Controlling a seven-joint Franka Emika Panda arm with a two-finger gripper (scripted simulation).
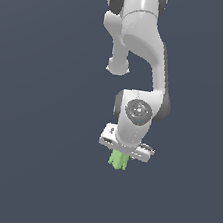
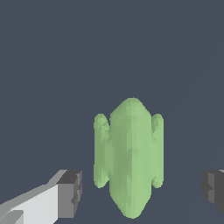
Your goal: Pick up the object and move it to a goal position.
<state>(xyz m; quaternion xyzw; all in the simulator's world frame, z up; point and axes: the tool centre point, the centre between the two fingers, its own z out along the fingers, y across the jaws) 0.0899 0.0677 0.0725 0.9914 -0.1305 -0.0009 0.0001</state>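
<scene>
The object (image 2: 129, 157) is a light green lumpy solid with a tall middle lobe and a smaller ridged lobe on each side. In the wrist view it lies between the dark pads (image 2: 70, 192) of my gripper (image 2: 142, 189), with a gap on both sides, so the gripper is open and touches nothing. In the exterior view the object (image 1: 118, 160) pokes out just below the white hand, and the gripper (image 1: 122, 155) sits straight over it, the fingertips hidden against it.
A plain dark blue-grey surface (image 1: 23, 171) fills the whole scene. The white arm (image 1: 140, 37) comes down from the top of the exterior view. No goal marker shows.
</scene>
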